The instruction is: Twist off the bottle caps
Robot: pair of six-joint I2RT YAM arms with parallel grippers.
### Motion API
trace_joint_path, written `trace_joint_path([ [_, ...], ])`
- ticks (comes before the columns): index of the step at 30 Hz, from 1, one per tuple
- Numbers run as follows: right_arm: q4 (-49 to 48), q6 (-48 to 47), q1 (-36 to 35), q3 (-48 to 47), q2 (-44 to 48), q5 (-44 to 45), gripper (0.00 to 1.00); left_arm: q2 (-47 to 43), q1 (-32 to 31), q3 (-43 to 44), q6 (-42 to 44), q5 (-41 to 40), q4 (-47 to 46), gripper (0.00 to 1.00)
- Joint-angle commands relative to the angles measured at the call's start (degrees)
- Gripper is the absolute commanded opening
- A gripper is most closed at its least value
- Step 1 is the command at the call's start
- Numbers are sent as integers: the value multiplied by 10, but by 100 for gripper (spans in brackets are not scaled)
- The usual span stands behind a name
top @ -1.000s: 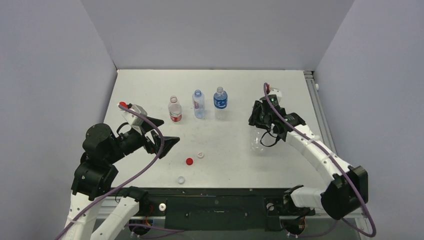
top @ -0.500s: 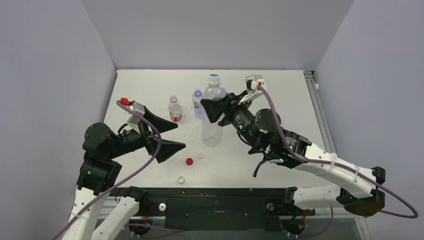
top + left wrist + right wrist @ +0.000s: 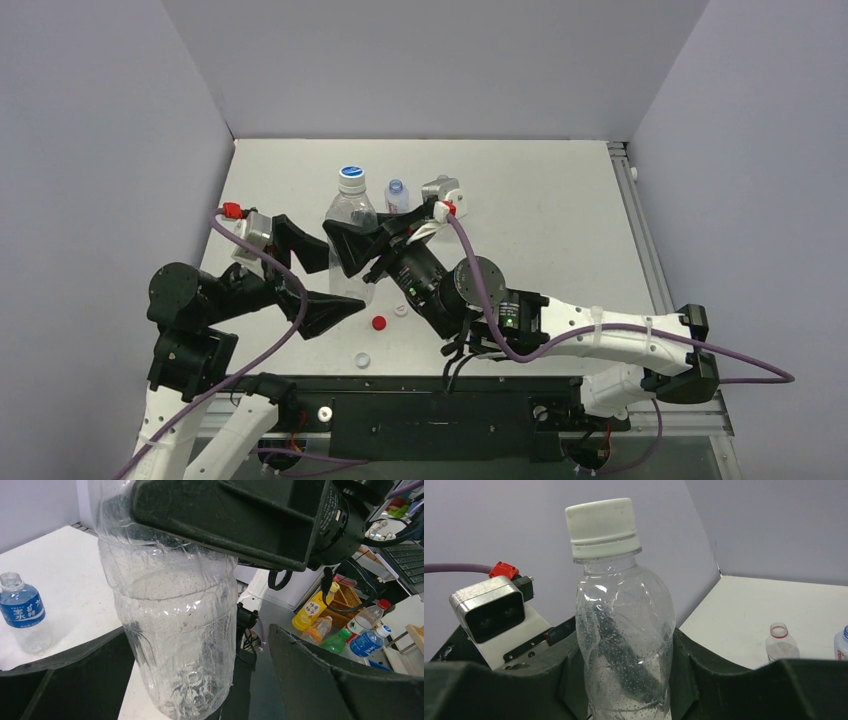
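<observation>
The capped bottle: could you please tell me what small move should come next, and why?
Probably close the left gripper: its jaws stand open either side of the bottle, below where the right gripper clamps it, and the white cap is still on.

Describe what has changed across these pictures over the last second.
The right gripper carried the clear unlabelled plastic bottle, its white screw cap on, leftward into the open left gripper. The loose round red cap, white cap and clear cap stayed put.
</observation>
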State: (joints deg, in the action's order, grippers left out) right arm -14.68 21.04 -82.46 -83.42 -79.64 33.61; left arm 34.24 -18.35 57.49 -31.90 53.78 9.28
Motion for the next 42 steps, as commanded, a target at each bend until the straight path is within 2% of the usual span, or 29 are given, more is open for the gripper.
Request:
trace_joint_path([
  [1, -77, -42, -22, -34, -12, 12, 28, -11, -2, 7, 19, 23, -36, 98],
  [3, -84, -46, -29, -36, -18, 0, 28, -12, -2, 5, 33, 36, -41, 88],
  [6, -94, -47, -33, -33, -24, -21, 28, -3, -1, 14, 46, 38, -30, 60],
  [10, -102, -46, -35, -24, -25, -44, 30, 5, -1, 32, 75, 28, -5, 40],
  [12, -83, -45, -35, -30, -26, -54, 37, 7, -1, 37, 91, 22, 6, 32],
  [13, -56, -44, -35, -42, -27, -54, 48, 7, -1, 40, 109, 19, 11, 29],
  [14, -38, -43, -35, -50, -27, -50, 55, 8, -1, 42, 122, 12, 31, 25],
  [15, -1, -43, -34, -68, -24, -38, 67, 8, -1, 47, 159, 6, 60, 24],
  [17, 60, -43, -31, -99, -16, -26, 79, 7, -1, 51, 229, -14, 107, 22],
  [20, 145, -34, -17, -148, -7, -28, 82, 2, -1, 43, 321, -64, 142, 20],
  [23, 275, -8, 0, -248, -25, -38, 83, -15, -1, 24, 365, -96, 136, 18],
  [26, 360, 33, 31, -328, -53, -69, 83, -25, -1, 6, 380, -130, 118, 17],
  [28, 434, 58, 50, -401, -78, -106, 77, -24, -1, 8, 385, -139, 117, 16],
  [30, 459, 65, 59, -427, -102, -123, 73, -21, -1, 12, 387, -143, 123, 16],
  [37, 479, 52, 61, -449, -128, -160, 67, -11, -2, 16, 386, -143, 135, 15],
  [42, 489, 45, 61, -461, -142, -171, 58, -7, -2, 18, 385, -146, 138, 15],
])
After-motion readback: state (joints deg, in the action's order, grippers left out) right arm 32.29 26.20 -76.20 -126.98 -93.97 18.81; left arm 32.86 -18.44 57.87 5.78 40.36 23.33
